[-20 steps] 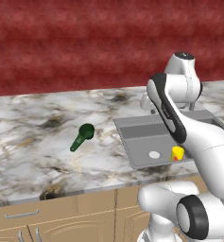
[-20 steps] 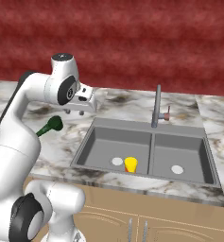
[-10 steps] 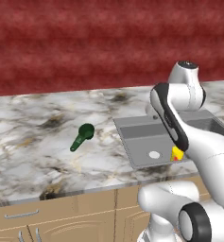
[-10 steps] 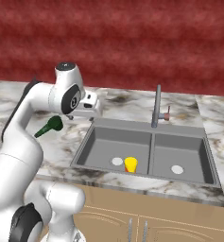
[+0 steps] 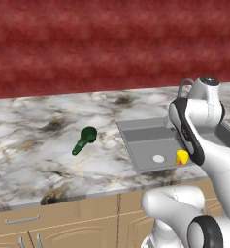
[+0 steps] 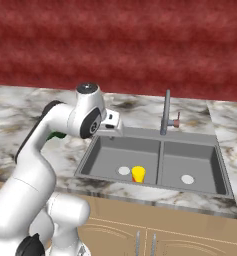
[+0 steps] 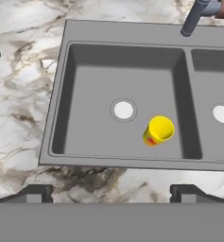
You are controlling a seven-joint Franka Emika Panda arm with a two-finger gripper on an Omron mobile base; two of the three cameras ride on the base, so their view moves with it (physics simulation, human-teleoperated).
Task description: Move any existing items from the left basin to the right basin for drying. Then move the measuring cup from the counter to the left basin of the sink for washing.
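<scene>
A small yellow cup (image 7: 158, 130) with a red-orange mark lies on the floor of the left basin (image 7: 90, 127), just right of its pale drain disc; the same cup (image 6: 138, 174) (image 5: 182, 157) sits near the basin's front wall. My gripper (image 7: 111, 194) hovers high above the sink's front-left part, open, with nothing between its widely spread fingertips. In the right base view the hand (image 6: 111, 123) hangs over the left basin's back-left corner. The dark green measuring cup (image 5: 85, 139) lies on the marble counter (image 5: 34, 145), left of the sink. The right basin (image 7: 212, 85) holds nothing but its drain.
A grey gooseneck faucet (image 6: 165, 112) stands behind the divider between the two basins. A red brick-like wall runs behind the counter. Tan cabinet fronts (image 5: 63, 223) sit below the counter edge.
The hand has swung right, from over the counter to above the left basin's back-left corner, and its jaws have stayed wide open. Both cups lie where they were.
</scene>
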